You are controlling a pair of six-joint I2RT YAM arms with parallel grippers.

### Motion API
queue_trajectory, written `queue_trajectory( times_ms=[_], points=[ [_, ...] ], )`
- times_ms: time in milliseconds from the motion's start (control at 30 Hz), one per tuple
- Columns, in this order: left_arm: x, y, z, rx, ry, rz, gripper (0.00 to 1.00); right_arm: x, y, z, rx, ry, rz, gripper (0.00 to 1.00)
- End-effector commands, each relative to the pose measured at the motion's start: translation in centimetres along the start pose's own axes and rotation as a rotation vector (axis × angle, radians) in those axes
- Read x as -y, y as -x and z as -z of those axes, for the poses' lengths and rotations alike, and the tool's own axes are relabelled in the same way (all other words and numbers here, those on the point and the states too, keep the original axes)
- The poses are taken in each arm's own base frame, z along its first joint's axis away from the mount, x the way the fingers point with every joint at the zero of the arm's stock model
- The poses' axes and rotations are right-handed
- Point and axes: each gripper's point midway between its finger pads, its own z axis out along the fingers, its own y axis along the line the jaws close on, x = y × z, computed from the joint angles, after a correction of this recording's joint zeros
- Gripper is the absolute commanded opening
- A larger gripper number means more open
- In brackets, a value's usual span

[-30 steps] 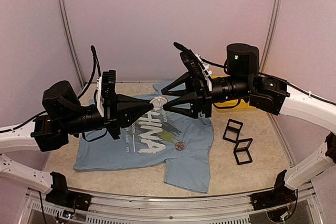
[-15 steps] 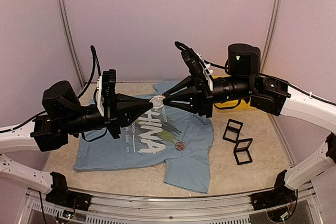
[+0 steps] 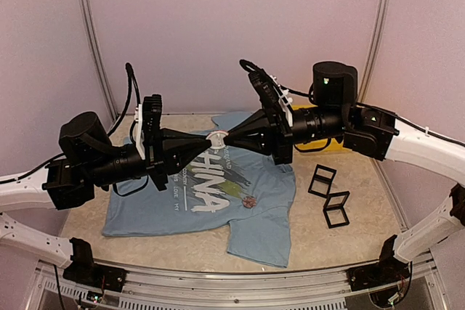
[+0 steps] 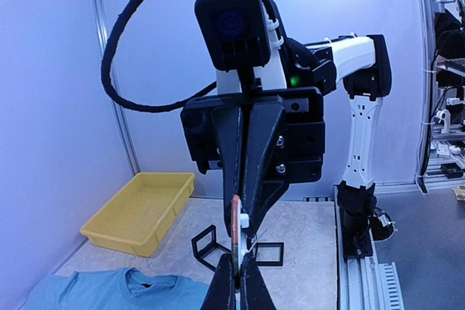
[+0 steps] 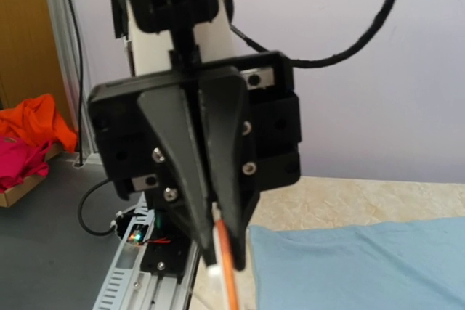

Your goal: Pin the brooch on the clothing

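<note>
High behind the arm bases, the fixed camera looks down over the table (image 3: 349,237) toward the back wall, taking in both grippers whole. The wrist cameras face each other at close range: the one behind the left gripper (image 3: 205,143) stares at the right gripper (image 3: 229,139), the other stares back. All three views share the brooch (image 3: 216,138) and the blue T-shirt (image 3: 261,230).

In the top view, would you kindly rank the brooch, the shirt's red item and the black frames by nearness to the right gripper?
1. Brooch, held by the right gripper.
2. Red item, on the shirt below.
3. Black frames, on the table to the right.
</note>
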Motion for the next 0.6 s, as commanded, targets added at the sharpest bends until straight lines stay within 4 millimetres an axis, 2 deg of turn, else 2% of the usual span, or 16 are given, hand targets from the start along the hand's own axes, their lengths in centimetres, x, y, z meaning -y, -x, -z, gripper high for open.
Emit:
queue_trajectory(
  times_ms=[0, 67, 100, 167, 267, 333, 400, 433, 533, 567],
  points=[
    [-0.8, -0.9, -0.3, -0.034, 0.053, 0.022, 0.05, 1.4, -0.9, -0.5, 0.007, -0.072, -0.025, 0.00],
    [-1.8, -1.3, -0.1, -0.051, 0.112, 0.029, 0.45, 2.4, -1.5, -0.3, -0.003, -0.121, -0.032, 0.00],
    [-2.4, -1.5, 0.1, -0.060, 0.148, 0.035, 0.60, 2.9, -1.7, -0.1, -0.007, -0.144, -0.034, 0.00],
    [-4.1, -2.1, 0.6, -0.078, 0.252, 0.058, 0.75, 4.3, -2.2, 0.5, -0.013, -0.199, -0.075, 0.00],
    [-7.1, -3.9, 1.9, -0.113, 0.413, 0.113, 0.81, 7.2, -4.3, 2.0, -0.036, -0.312, -0.137, 0.00],
    [-9.1, -6.2, 2.8, -0.156, 0.503, 0.192, 0.81, 9.4, -6.4, 3.0, -0.062, -0.403, -0.186, 0.00],
    [-10.9, -9.7, 3.7, -0.236, 0.574, 0.275, 0.79, 11.5, -9.3, 4.0, -0.107, -0.483, -0.246, 0.00],
    [-11.4, -12.3, 3.9, -0.296, 0.599, 0.309, 0.77, 12.2, -10.9, 4.3, -0.133, -0.502, -0.270, 0.00],
    [-11.1, -18.7, 4.3, -0.431, 0.619, 0.352, 0.72, 13.5, -14.4, 4.7, -0.172, -0.536, -0.288, 0.00],
    [-10.8, -20.2, 4.4, -0.456, 0.612, 0.358, 0.72, 13.7, -15.5, 4.8, -0.185, -0.549, -0.292, 0.00]
  ],
)
